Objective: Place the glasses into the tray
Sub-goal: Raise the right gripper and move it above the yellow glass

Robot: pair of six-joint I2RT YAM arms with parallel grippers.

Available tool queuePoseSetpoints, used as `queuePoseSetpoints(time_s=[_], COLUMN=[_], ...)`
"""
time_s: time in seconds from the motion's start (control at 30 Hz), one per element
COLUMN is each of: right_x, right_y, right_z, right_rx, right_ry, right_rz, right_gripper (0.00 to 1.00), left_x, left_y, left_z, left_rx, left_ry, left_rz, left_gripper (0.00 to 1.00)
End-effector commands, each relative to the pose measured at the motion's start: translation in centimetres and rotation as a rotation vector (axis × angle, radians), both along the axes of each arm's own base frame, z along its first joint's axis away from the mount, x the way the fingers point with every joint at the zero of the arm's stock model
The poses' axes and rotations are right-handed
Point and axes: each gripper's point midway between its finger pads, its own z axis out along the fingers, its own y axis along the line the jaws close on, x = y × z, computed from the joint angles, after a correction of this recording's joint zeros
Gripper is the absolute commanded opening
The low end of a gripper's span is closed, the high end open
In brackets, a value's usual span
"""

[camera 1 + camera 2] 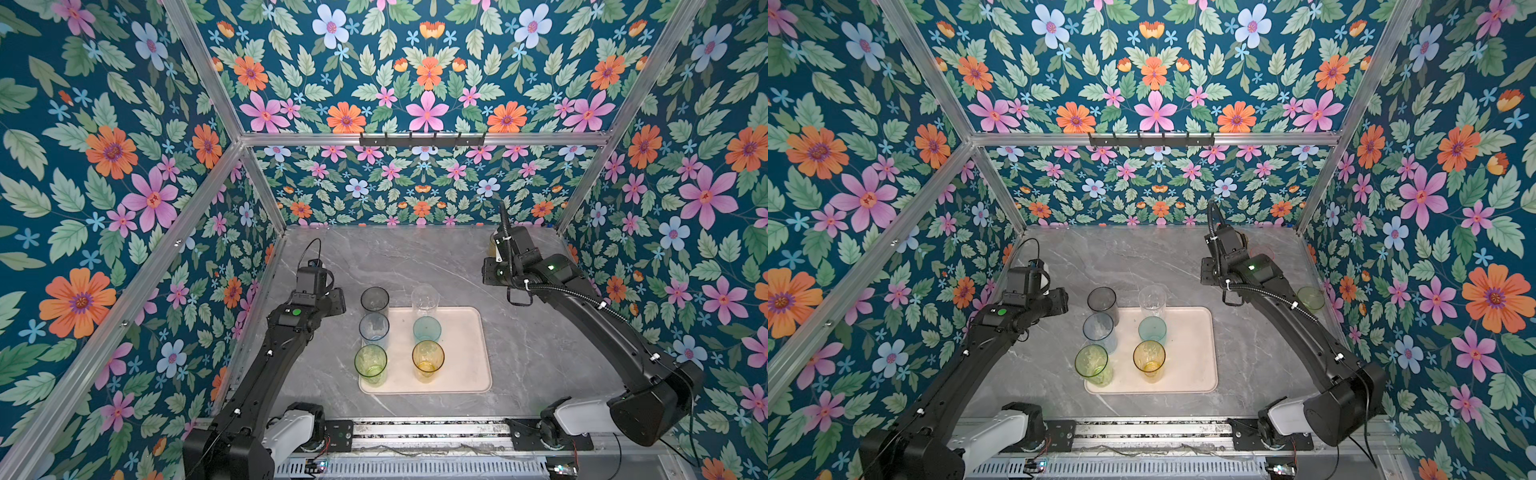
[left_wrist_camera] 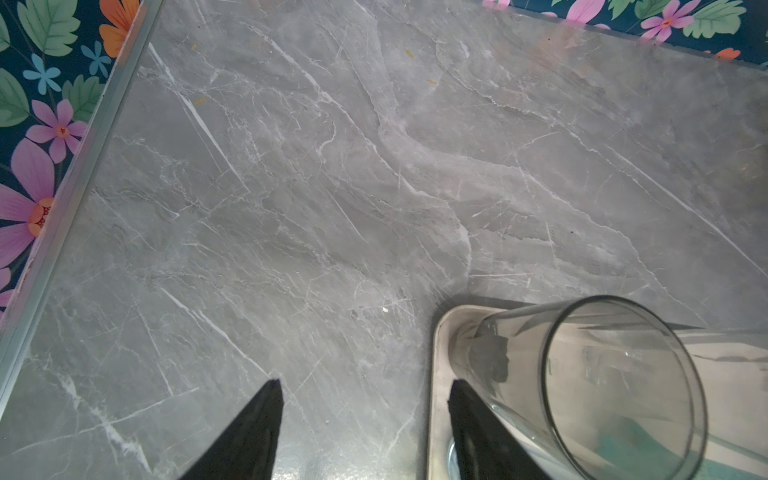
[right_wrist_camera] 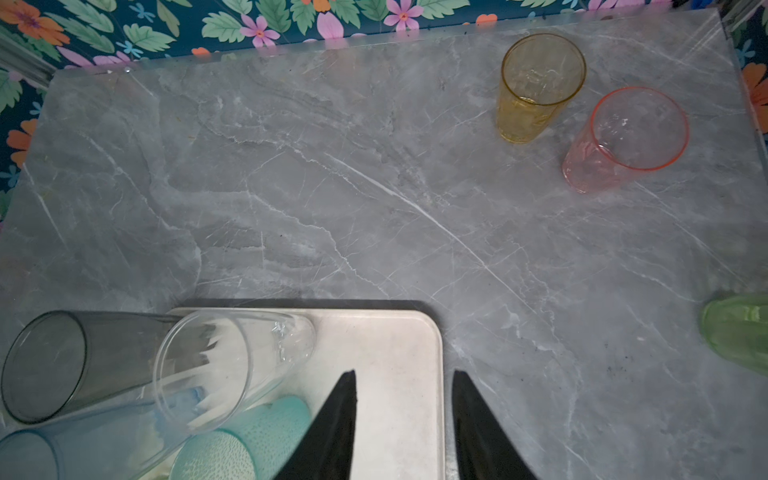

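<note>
Counter [image 1: 415,257]: grey marble, closed in on three sides by floral wall panels [image 1: 124,174] set in an aluminium frame. A black hook rail [image 1: 422,140] is mounted on the back crossbar, at upper centre of both top views.

The tray [image 1: 461,357] is laid at lower centre of both top views. Six glasses are stood upright on it in two columns. The grey glass [image 1: 374,299], blue glass [image 1: 374,328] and green glass [image 1: 370,361] are ranged along its left side. The clear glass [image 1: 424,299], teal glass [image 1: 427,329] and amber glass [image 1: 427,357] are ranged down its middle.

Three more glasses are stood on the counter, off the tray. In the right wrist view the yellow glass [image 3: 540,87] and pink glass [image 3: 627,137] are seen at upper right, just beside each other; whether they touch cannot be told. The second green glass [image 3: 739,332] is cut off by the right edge of that frame.

In a top view the yellow glass [image 1: 493,245] is mostly blocked by the right arm [image 1: 582,299], and the pink glass is hardly made out. The second green glass [image 1: 1310,298] is shown just beside that arm.

The left pincer [image 2: 365,381] is spread, with bare counter and tray rim seen between its fingers. One finger is overlapped with the grey glass; contact cannot be told. The right pincer [image 3: 404,371] is spread over the tray's corner, pinching nothing. In both top views the fingers are hidden under the wrists.
</note>
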Motion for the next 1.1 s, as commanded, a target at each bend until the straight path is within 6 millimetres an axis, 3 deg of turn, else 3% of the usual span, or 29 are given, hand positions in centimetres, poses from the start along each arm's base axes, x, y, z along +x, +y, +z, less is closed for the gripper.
queuePoseSetpoints(time_s=[0.0,0.43,0.6,1.07], right_x=[1.6,9.4,12.1,16.3], right_y=[-0.4,-4.5,-6.4,-13.2], right_z=[0.5,-1.3,-2.9,-6.0], right_rx=[0.024,0.051,0.063,0.081], right_ry=[-0.025,-0.017,0.018,0.063], right_rz=[0.012,-0.101,-0.147,-0.3], right_gripper=[0.4,0.41,0.42,0.42], left_x=[-0.4,-1.0,-0.9,-0.8], left_y=[0.0,1.1,1.2,1.5], left_z=[0.3,0.6,0.2,-0.4], left_rx=[-0.007,0.05,0.051,0.049], left_ry=[0.003,-0.015,-0.022,-0.006], left_rz=[0.003,0.019,0.03,0.04], left_gripper=[0.67,0.67,0.67,0.67])
